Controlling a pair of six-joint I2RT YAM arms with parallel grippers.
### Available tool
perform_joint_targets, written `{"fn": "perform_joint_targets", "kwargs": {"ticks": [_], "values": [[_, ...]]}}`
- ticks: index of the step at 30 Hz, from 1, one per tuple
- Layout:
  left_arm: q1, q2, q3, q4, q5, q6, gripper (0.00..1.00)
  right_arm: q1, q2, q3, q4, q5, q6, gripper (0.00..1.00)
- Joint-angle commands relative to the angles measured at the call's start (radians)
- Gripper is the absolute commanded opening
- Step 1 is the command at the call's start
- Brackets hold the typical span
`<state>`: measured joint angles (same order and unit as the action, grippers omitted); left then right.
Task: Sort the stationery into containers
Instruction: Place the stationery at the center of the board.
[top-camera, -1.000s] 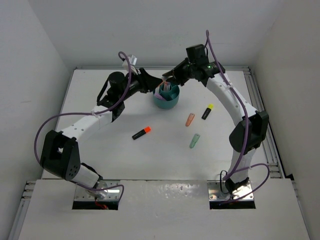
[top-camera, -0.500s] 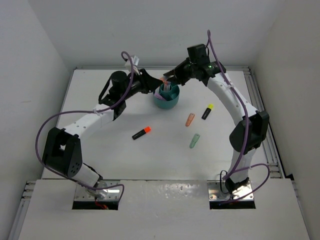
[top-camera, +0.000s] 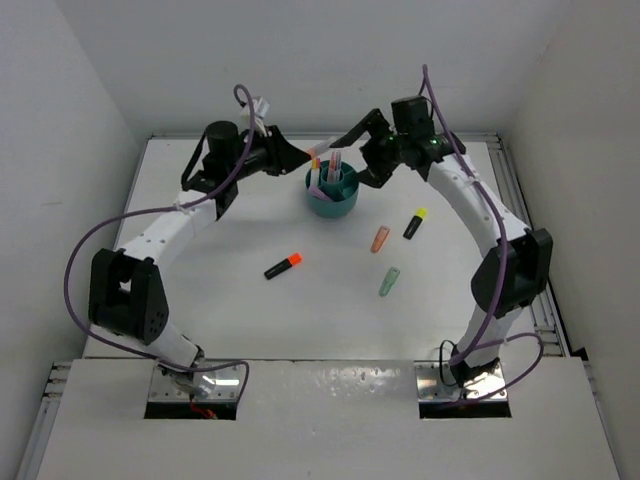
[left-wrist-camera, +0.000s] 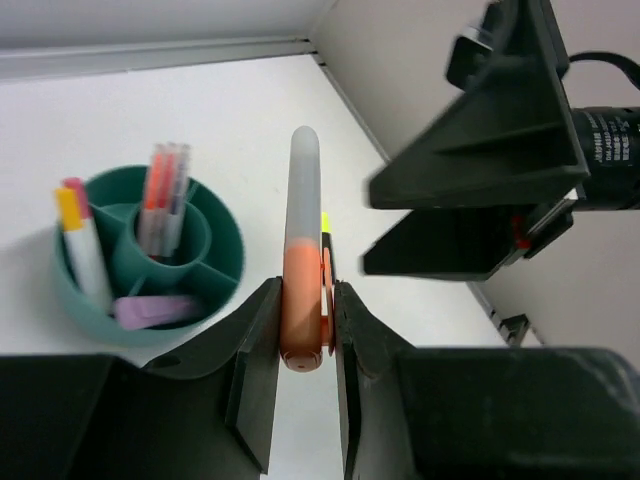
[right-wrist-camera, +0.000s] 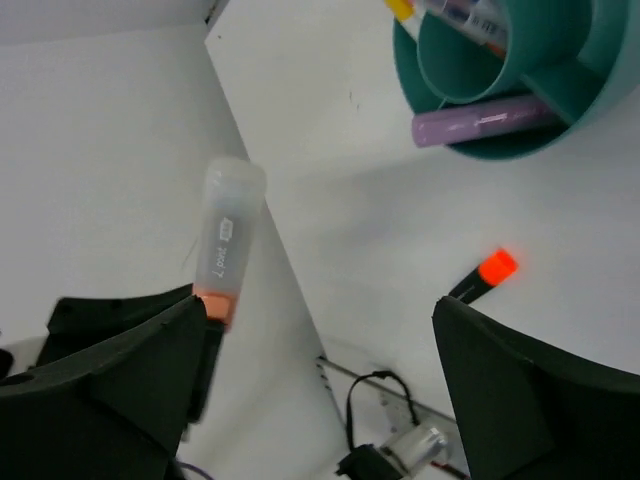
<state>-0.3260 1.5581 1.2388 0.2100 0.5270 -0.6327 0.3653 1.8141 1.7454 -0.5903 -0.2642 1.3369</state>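
The left gripper clamps a thin orange pen with a frosted cap, held in the air beside the round teal plastic organiser cup. The right gripper faces it over the cup, jaws spread wide and holding nothing. A black-orange marker, an orange marker, a green marker and a black-yellow marker lie loose on the white table.

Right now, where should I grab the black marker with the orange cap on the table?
Grip the black marker with the orange cap mid-barrel, straight down from above, jaws across its width: it lies flat and diagonal on the white table.
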Motion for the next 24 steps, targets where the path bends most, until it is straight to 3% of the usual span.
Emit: {"fn": "perform_joint_targets", "kwargs": {"ticks": [1,2,3,5,6,7,8,10,11,13,15,24], "values": [[0.092,0.034,0.146,-0.195,0.273,0.250,0.00,-0.110,-0.123,-0.097,0.055,-0.066,-0.190,0.94],[0.108,0.034,0.180,-0.278,0.319,0.251,0.00,-0.111,-0.140,-0.124,0.052,-0.069,-0.218,0.94],[0.122,0.071,0.217,-0.349,0.362,0.375,0.00,-0.153,-0.156,-0.150,0.052,-0.075,-0.241,0.94],[0.149,0.124,0.373,-0.641,0.415,0.526,0.00,-0.189,-0.199,-0.216,0.049,-0.081,-0.310,0.93],[0.154,0.188,0.436,-0.732,0.422,0.683,0.00,-0.218,-0.212,-0.254,0.049,-0.084,-0.330,0.92],[0.165,0.226,0.553,-0.914,0.426,0.753,0.00,-0.229,-0.235,-0.274,0.052,-0.090,-0.370,0.91],[0.166,0.291,0.614,-1.002,0.423,0.889,0.00,-0.250,-0.246,-0.291,0.061,-0.099,-0.395,0.89],[0.165,0.359,0.721,-1.207,0.403,1.000,0.00,-0.264,-0.260,-0.325,0.067,-0.104,-0.445,0.86],[0.160,0.393,0.831,-1.271,0.377,1.104,0.00,-0.269,-0.269,-0.333,0.064,-0.104,-0.461,0.84],[0.147,0.482,0.918,-1.392,0.343,1.171,0.00,-0.279,-0.277,-0.351,0.066,-0.099,-0.485,0.82],[0.133,0.523,0.973,-1.405,0.291,1.197,0.00,-0.284,-0.280,-0.360,0.069,-0.087,-0.499,0.80],[0.021,0.530,0.962,-1.302,0.116,1.191,0.00,-0.287,-0.262,-0.353,0.067,-0.073,-0.524,0.78]]}}
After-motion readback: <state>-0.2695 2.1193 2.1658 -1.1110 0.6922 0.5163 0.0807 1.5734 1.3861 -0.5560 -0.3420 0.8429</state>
